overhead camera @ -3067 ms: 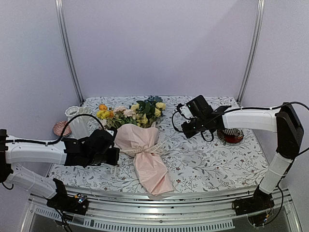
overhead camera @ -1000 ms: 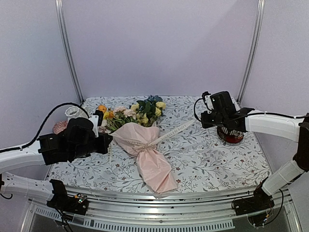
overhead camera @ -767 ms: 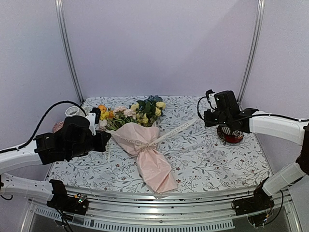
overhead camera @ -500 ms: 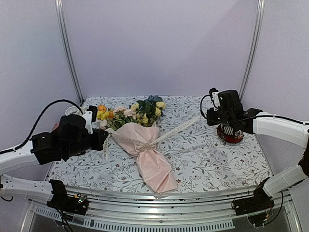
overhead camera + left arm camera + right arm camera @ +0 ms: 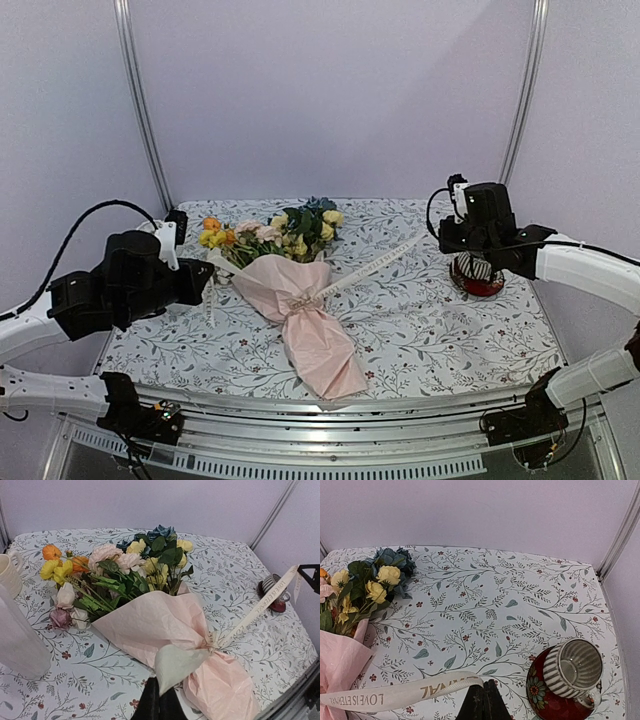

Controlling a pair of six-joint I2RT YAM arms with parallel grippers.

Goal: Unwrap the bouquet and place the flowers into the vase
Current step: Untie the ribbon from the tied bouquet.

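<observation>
My left gripper (image 5: 159, 692) and right gripper (image 5: 484, 686) each pinch a ribbon (image 5: 395, 695) end. The bouquet (image 5: 300, 300) lies mid-table. Only the left wrist view shows the vase (image 5: 17, 640), by the left edge.

Worktop (image 5: 440, 340) is covered by a white cloth printed with grey-green leaf sprigs and small red flowers, with a metal rail (image 5: 330, 415) running along its near edge. A grey-and-white striped cup (image 5: 572, 669) lies on its side on a red saucer (image 5: 542, 695) with a floral pattern, close to the right edge of the worktop. A ribbed cream mug (image 5: 9, 572) stands upright at the far left, only partly in view. Two metal uprights, left (image 5: 138, 100) and right (image 5: 521, 100), rise at the far corners against plain lilac walls (image 5: 330, 90).
</observation>
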